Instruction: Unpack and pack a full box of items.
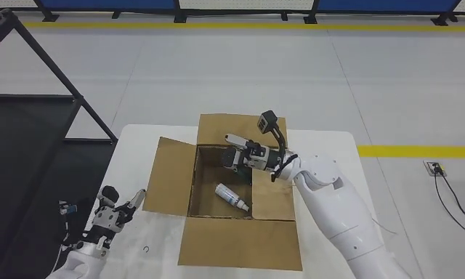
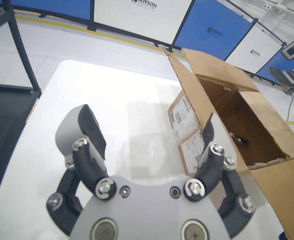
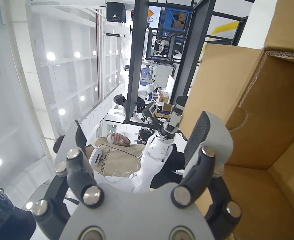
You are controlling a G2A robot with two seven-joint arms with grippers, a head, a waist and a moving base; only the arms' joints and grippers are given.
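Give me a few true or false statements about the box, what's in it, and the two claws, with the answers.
1. The cardboard box stands with its flaps open. True.
2. The left claw is holding the white bottle. False: it is open and empty over the table, beside the box. The bottle lies on the box floor.
3. The right claw is over the box's opening, near its far wall. True.
4. The right claw is shut on an item. False: it is open with nothing between its fingers.
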